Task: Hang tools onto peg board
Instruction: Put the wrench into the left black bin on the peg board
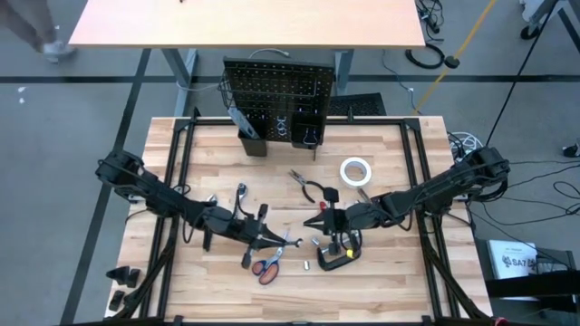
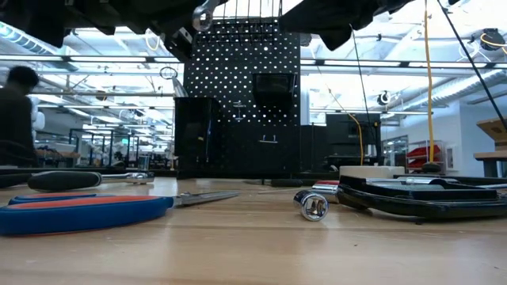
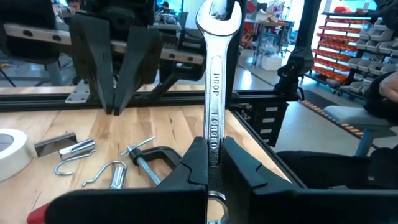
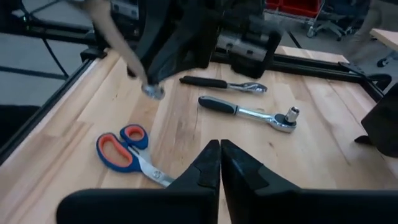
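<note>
Silver wrench [image 3: 214, 87] clamped in left jaws; right jaws apparently together, empty.

My two arms are dark and jointed, built of slim black segments. Each ends in a gripper, left gripper [image 3: 211, 163] and right gripper [image 4: 220, 163], with matte black, wedge-shaped fingers.
</note>
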Robot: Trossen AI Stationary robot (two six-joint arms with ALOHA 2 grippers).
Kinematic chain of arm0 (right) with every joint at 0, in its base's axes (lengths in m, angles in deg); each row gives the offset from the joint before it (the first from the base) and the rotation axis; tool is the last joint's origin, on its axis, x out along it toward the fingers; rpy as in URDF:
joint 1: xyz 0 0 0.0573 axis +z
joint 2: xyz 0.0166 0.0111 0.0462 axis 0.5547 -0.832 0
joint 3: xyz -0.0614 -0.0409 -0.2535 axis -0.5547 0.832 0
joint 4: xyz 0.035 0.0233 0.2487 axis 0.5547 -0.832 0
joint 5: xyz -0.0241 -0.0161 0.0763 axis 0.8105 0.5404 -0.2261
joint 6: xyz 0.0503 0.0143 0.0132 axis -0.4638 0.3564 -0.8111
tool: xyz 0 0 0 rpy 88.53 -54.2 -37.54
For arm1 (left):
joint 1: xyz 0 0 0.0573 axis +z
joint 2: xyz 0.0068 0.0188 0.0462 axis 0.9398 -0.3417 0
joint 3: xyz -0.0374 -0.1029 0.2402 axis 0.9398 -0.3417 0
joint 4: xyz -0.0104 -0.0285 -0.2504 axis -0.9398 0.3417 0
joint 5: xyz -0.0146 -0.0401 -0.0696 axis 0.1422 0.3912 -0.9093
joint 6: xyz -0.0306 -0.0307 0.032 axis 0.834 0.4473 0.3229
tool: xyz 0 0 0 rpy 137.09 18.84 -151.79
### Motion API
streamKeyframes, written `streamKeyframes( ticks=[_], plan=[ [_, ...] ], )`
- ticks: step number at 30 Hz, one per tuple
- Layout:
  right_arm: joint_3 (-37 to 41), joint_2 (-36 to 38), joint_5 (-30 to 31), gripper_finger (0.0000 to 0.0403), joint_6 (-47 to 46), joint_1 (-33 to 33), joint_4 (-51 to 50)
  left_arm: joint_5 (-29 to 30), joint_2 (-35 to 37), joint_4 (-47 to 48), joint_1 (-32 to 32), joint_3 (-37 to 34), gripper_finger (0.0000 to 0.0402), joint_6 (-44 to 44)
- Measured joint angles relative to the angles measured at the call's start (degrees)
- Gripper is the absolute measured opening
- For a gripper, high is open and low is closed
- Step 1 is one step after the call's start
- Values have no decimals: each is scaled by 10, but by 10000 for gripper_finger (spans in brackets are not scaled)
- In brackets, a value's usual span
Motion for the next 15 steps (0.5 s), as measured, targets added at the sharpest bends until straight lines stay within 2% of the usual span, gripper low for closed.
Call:
streamKeyframes(
  ticks=[6,11,15],
  plan=[
    [0,0,-46,71,20,3,8,24,-17,-29,0,0,17,2],
    [0,0,-47,140,65,14,41,71,-17,-41,0,0,17,13],
    [0,0,-44,176,79,14,98,85,-17,-51,4,0,17,39]
  ],
)
